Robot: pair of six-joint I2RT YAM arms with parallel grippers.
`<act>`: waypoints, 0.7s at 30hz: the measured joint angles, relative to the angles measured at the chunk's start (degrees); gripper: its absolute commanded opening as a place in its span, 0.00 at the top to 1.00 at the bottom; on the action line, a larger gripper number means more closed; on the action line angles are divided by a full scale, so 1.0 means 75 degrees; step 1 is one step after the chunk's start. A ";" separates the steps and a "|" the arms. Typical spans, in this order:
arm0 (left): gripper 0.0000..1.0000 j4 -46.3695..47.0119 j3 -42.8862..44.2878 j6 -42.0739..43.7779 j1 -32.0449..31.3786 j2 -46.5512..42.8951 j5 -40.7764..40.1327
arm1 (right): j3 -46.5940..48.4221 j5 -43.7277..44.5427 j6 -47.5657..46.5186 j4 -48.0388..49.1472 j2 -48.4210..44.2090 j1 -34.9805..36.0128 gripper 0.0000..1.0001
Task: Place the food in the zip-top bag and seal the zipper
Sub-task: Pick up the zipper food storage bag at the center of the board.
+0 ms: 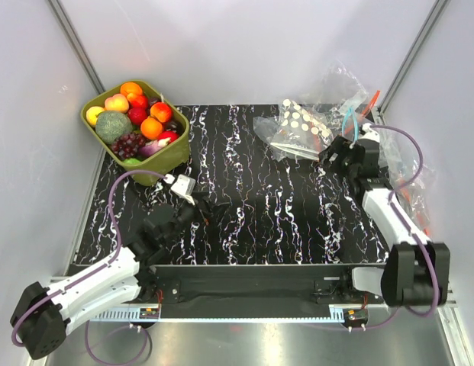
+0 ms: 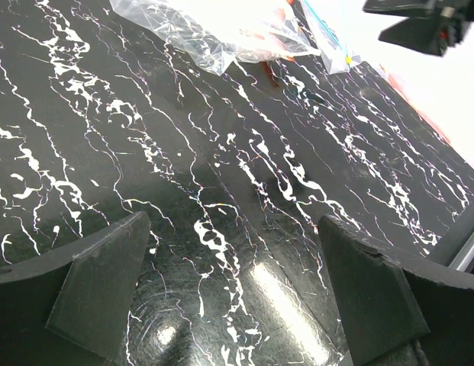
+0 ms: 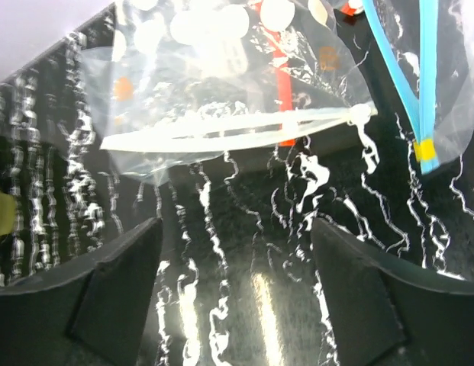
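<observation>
The food (image 1: 151,127), orange, red and purple pieces with dark grapes (image 1: 130,143), lies in the olive-green tub (image 1: 172,156) at the far left. The clear white-dotted zip-top bag (image 1: 300,123) lies flat at the far right, on a pile of clear bags. In the right wrist view the bag (image 3: 206,30) is just ahead and its pale zipper (image 3: 221,131) runs across. My right gripper (image 1: 330,156) (image 3: 235,226) is open and empty, just short of the zipper. My left gripper (image 1: 204,209) (image 2: 233,221) is open and empty, well above the black mat, to the near right of the tub.
Undotted clear bags with a blue strip (image 3: 420,76) and an orange strip (image 3: 285,95) lie beside and under the dotted bag. More clear bags (image 1: 416,187) sit by the right wall. White walls close in three sides. The black marbled mat (image 1: 259,191) covers the table.
</observation>
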 measured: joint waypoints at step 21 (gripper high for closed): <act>0.01 0.0003 0.0000 -0.0006 0.0000 0.0338 0.0012 | 0.1789 -0.0606 -0.4278 0.1201 0.3319 0.0781 0.24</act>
